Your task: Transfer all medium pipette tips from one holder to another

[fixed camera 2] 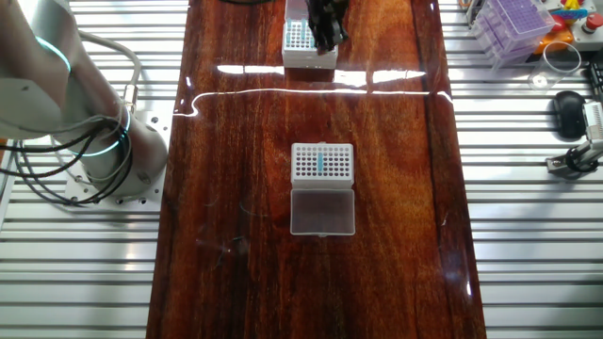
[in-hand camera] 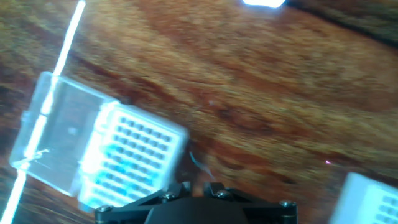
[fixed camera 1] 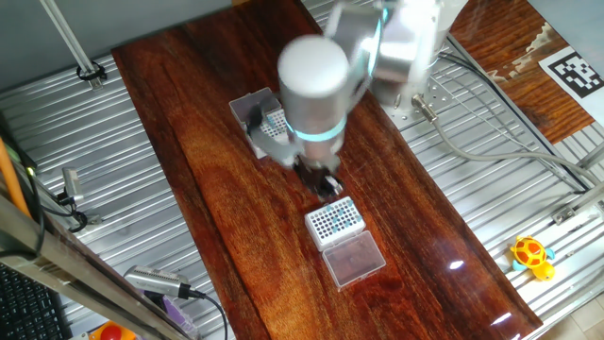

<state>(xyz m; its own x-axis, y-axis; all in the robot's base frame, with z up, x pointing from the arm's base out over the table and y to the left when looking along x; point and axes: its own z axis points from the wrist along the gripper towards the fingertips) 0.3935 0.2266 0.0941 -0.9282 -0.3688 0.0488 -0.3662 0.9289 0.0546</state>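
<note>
Two racks (fixed camera 2: pixel 322 161) (fixed camera 2: pixel 300 40) are lying apart; the gripper (fixed camera 2: pixel 327 28) is hovering just beside the far one, grip unclear.

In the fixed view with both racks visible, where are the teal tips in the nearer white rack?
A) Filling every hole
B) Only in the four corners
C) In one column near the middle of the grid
C: the medium pipette tips form one teal column mid-grid in the white rack.

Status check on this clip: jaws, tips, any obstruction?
Gripper beside far rack, jaws' state unreadable. Teal medium pipette tips standing in near rack. Nothing seen blocking the wood between racks.
</note>
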